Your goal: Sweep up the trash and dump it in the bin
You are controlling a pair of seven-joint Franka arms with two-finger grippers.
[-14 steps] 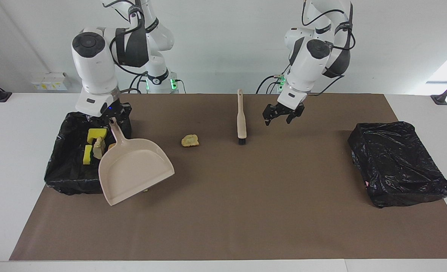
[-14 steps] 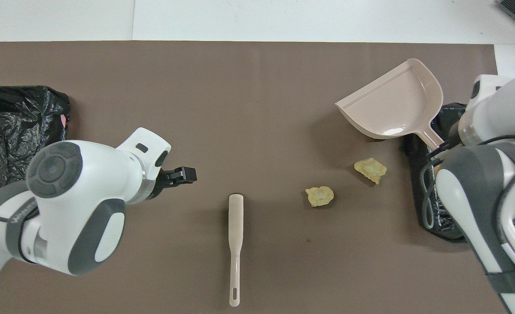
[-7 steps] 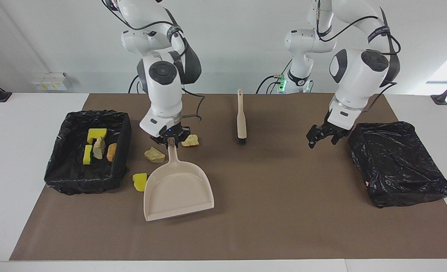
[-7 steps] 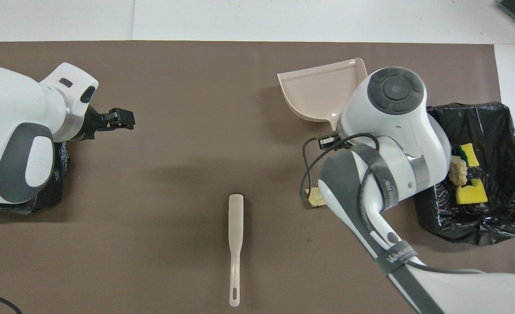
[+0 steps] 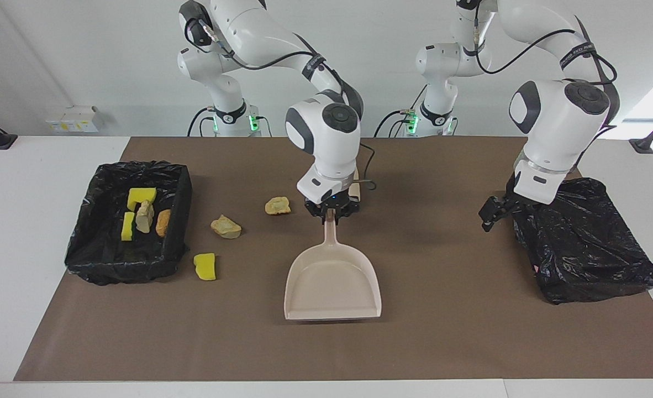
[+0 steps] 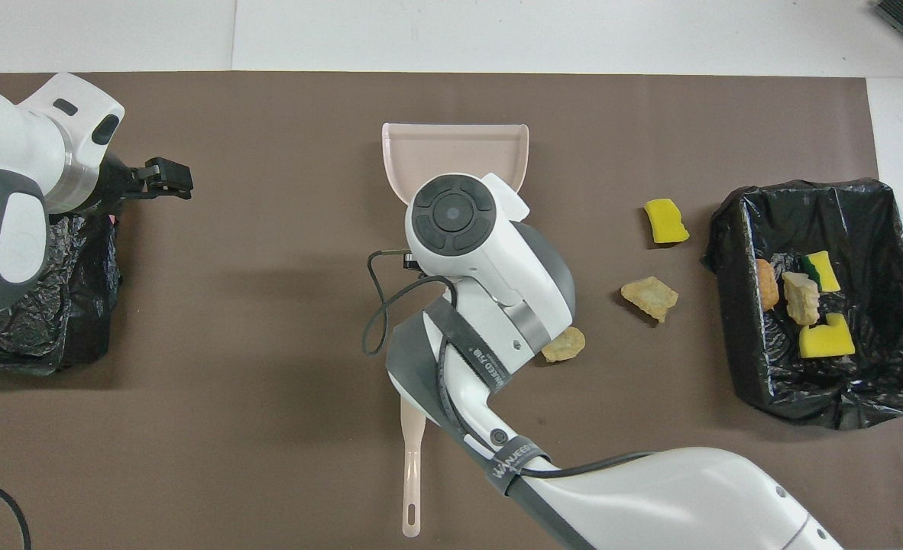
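My right gripper (image 5: 332,213) is shut on the handle of the beige dustpan (image 5: 332,282), which lies low at the middle of the mat, mouth away from the robots. In the overhead view the right arm hides that gripper and only the pan (image 6: 455,145) shows. Three scraps of trash lie on the mat: a yellow sponge chunk (image 5: 205,266) (image 6: 665,221), a tan lump (image 5: 226,226) (image 6: 650,296) and a tan lump (image 5: 278,205) (image 6: 564,345). Several more scraps (image 5: 138,213) (image 6: 799,298) lie in the black-lined bin (image 5: 91,243) (image 6: 818,397). My left gripper (image 5: 492,213) (image 6: 169,176) is open and empty.
A beige brush lies near the robots at mid-table, mostly under the right arm; its handle (image 6: 412,473) shows. A second black bag (image 5: 580,237) (image 6: 31,298) sits at the left arm's end, beside the left gripper. The brown mat (image 5: 442,331) covers the table.
My right gripper has carried the dustpan from the bin to the middle of the mat. My left gripper has moved away from the brush to the black bag at its end.
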